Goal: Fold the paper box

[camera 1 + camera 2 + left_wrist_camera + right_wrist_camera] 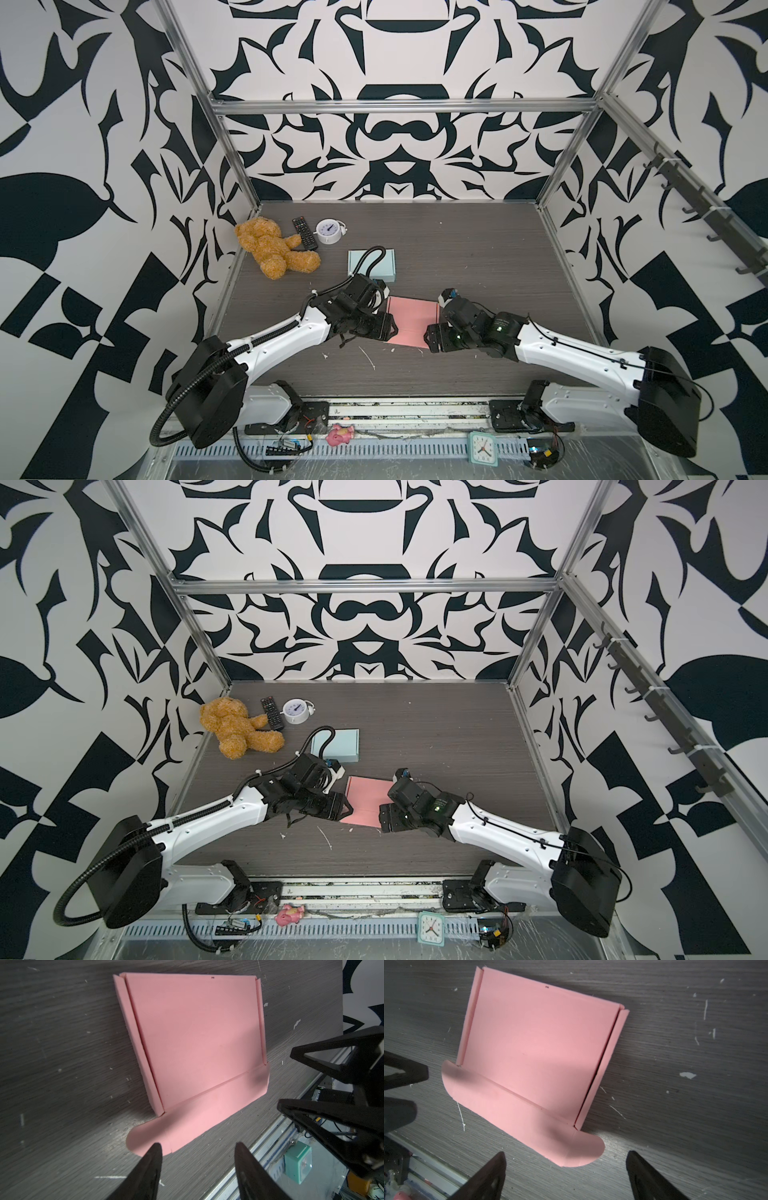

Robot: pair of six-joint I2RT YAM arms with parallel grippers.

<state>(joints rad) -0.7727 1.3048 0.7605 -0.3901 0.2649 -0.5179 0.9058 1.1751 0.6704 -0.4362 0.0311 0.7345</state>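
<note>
Pink box [193,1032] flat near the tabletop [457,249] front edge looks light, thin and floppy. Best grab is probably its rounded flap [529,1122] ends. Left gripper [198,1145] part open, right gripper [566,1153] wide, both empty.

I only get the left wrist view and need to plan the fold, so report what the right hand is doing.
Observer: The right hand is open and empty, hovering over a rounded flap corner of the pink paper box.
Operator: Describe what lies beyond my left arm.
Observer: A light blue box lies flat just past the left hand, apart from the pink one.
Operator: List any clutter farther out.
Observer: A teddy bear, a remote and a white alarm clock sit in the far left corner.
</note>
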